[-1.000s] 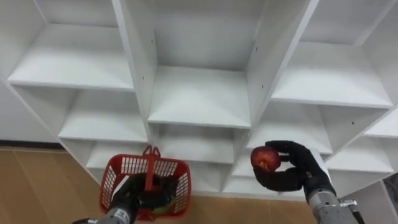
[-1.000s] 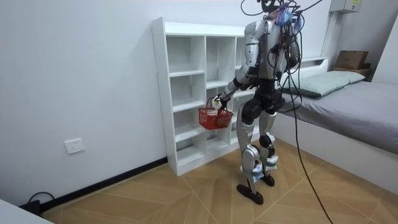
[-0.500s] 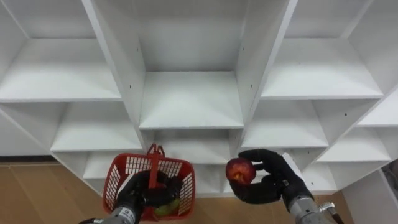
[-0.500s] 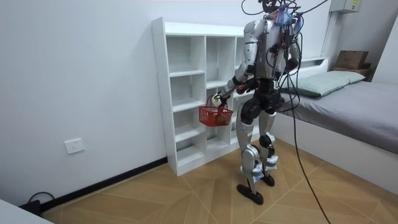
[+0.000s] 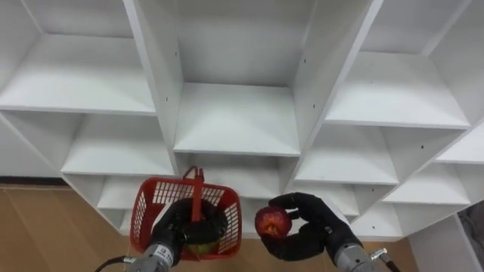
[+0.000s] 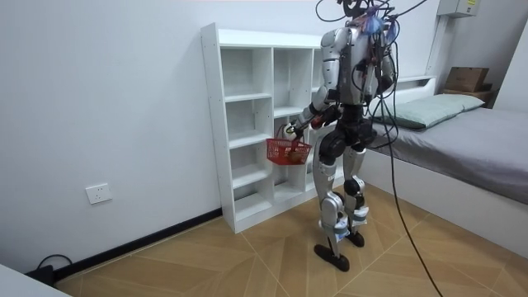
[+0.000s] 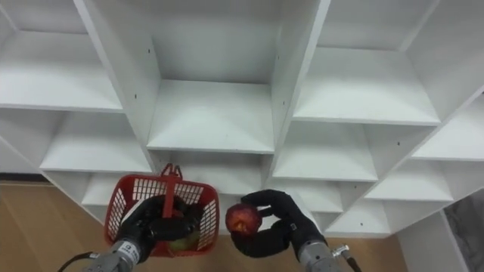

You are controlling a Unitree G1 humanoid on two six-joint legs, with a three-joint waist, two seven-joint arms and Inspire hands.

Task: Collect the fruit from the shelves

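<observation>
A red apple (image 5: 273,222) sits in my right hand (image 5: 306,230), whose dark fingers curl round it just to the right of the basket. My left hand (image 5: 180,227) is shut on the upright handle of a red mesh basket (image 5: 156,204) held in front of the lower shelves; greenish fruit lies inside it. In the right eye view the apple (image 7: 243,217) is close to the basket's (image 7: 130,198) right rim, held by the right hand (image 7: 276,223). The room view shows me standing before the white closet (image 6: 247,124) with the basket (image 6: 289,151) at hip height.
The closet's white shelf compartments (image 5: 236,121) hold nothing in view. Wooden floor (image 5: 53,227) lies below at the left. A bed (image 6: 462,140) stands at the room view's right, behind me.
My right hand has carried the apple leftward and down, from beside the right column to just next to the basket's rim. The basket has been lifted slightly.
</observation>
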